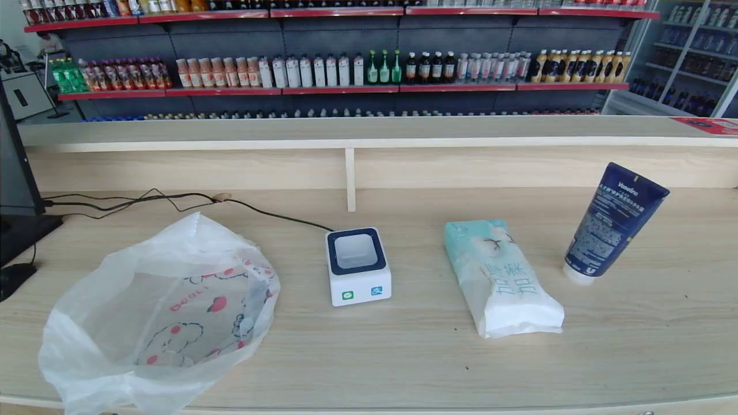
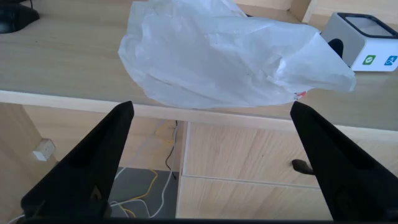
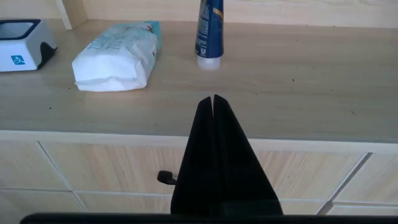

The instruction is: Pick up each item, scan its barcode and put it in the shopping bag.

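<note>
A white plastic shopping bag (image 1: pixel 161 314) lies open on the left of the wooden counter (image 1: pixel 403 357). The white scanner (image 1: pixel 357 265) with a dark-rimmed window sits at the middle. Right of it lies a pale blue and white tissue pack (image 1: pixel 499 276), and a dark blue tube (image 1: pixel 614 222) stands on its cap at the far right. My left gripper (image 2: pixel 211 115) hangs open below the counter's front edge, facing the bag (image 2: pixel 230 56). My right gripper (image 3: pixel 214 99) is shut and empty, low in front of the counter, with the tissue pack (image 3: pixel 118 56) and tube (image 3: pixel 208 31) beyond it.
A black cable (image 1: pixel 173 202) runs from the scanner to a dark monitor base (image 1: pixel 17 190) at the left edge. A raised ledge (image 1: pixel 369 135) backs the counter, with drink shelves behind. Drawer fronts with dark handles (image 3: pixel 165 178) lie under the counter.
</note>
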You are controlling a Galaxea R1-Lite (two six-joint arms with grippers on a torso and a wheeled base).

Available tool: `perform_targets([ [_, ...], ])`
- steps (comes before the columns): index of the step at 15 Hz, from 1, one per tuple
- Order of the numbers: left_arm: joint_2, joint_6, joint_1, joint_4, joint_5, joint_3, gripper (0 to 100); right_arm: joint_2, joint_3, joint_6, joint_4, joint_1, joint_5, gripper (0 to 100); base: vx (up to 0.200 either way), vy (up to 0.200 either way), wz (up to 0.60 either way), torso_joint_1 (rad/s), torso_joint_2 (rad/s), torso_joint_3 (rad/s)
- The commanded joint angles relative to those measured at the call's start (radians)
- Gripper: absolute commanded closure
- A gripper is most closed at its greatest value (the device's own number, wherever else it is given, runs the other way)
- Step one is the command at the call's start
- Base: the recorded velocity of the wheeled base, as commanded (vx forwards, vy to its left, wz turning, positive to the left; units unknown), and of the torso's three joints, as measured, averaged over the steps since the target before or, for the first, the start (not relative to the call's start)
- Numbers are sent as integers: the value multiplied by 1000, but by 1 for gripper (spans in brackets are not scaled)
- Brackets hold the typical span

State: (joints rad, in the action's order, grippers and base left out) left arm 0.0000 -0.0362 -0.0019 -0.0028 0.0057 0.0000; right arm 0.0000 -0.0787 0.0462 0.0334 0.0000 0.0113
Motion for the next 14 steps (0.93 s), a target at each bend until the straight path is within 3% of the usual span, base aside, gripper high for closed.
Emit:
perform_targets([
  [1,2,-1,2,0,0,0,0,2,-98,20,0,0,4,100,0,0,0,0,0,0],
  [4,0,-1,0,0,0,0,0,109,-250,26,2,0,47,100,0,0,0,0,0,0],
  [6,0,-1,0,0,0,0,0,356,-398,24,66,28,56,100,0,0,0,0,0,0],
  [8,0,-1,0,0,0,0,0,621,-440,57,352,78,56,100,0,0,0,0,0,0],
  [11,0,-1,0,0,0,0,0,890,-440,67,755,81,55,100,0,0,0,0,0,0],
  [14,0,-1,0,0,0,0,0,946,-424,96,861,81,56,100,0,0,0,0,0,0],
])
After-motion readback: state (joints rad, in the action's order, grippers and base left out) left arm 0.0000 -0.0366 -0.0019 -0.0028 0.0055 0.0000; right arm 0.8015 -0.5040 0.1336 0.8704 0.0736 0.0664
